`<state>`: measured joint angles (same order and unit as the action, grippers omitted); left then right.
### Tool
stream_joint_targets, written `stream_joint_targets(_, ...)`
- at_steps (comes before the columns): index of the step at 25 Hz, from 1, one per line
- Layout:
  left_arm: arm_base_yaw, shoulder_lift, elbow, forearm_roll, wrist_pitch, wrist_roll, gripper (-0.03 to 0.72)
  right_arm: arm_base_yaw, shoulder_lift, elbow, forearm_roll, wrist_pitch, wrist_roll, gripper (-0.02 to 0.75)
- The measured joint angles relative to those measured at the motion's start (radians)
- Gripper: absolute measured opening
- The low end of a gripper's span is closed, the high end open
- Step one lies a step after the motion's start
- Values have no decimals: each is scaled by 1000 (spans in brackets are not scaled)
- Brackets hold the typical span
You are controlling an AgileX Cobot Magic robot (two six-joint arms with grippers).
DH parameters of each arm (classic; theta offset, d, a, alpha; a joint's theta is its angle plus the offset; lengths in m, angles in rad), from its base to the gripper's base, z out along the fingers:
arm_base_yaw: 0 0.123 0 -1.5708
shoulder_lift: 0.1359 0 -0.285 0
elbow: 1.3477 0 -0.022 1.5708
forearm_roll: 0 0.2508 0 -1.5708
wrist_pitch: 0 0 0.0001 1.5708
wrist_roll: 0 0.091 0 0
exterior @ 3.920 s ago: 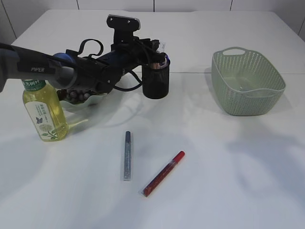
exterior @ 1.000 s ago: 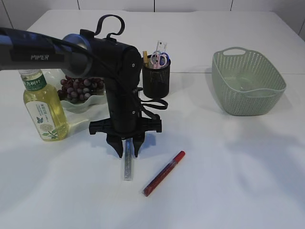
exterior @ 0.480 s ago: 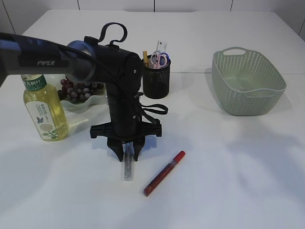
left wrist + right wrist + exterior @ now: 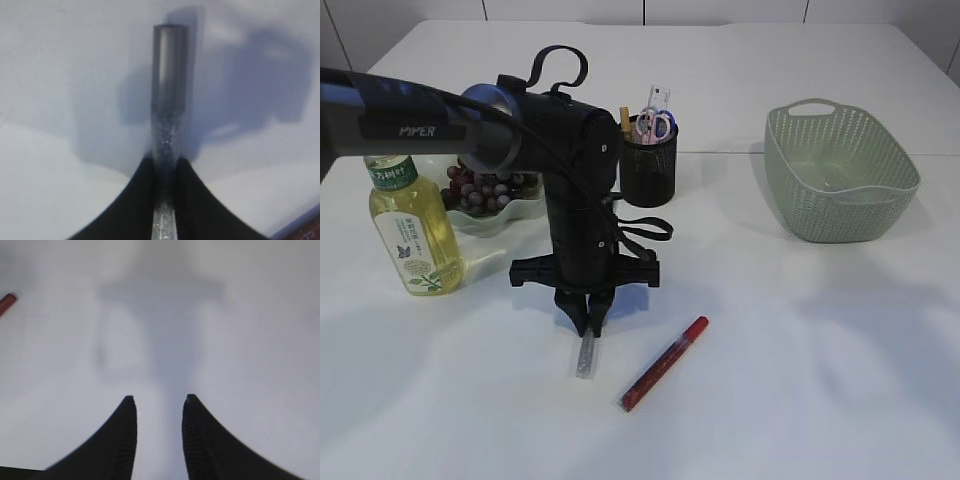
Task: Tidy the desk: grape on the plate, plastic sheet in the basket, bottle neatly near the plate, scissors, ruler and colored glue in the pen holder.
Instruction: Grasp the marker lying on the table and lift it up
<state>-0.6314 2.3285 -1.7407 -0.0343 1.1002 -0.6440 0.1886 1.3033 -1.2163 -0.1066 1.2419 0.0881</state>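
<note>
Two glue sticks down on the white desk: glittery grey one pointing away from the camera, red one just beside it on the right, lying at a slant. Left claw pointing straight down from the black arm, pinched shut on the middle of the grey glitter glue, with the stick lying flat on the desk. Up close from the left wrist, black fingers pressed on both sides of the sparkly stick, dark cap sticking out past them. Right claw seen only from its own wrist, parted with nothing between the tips, just bare desk below and a bit of red glue at the edge. Purple grapes sitting on the white plate behind the arm. Yellow bottle standing upright just beside the plate. Black pen holder behind, with scissors and a ruler poking out. Green basket well apart on the right; inside too hard to make out.
</note>
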Motion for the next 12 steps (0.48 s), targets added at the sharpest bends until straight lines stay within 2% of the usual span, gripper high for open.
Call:
stream_joint_targets(4,0,0,0,16,31,75,53,0,0,0,0,0,0,260)
stream_joint_targets(12,0,1,0,71,96,459,50,0,0,0,0,0,0,260)
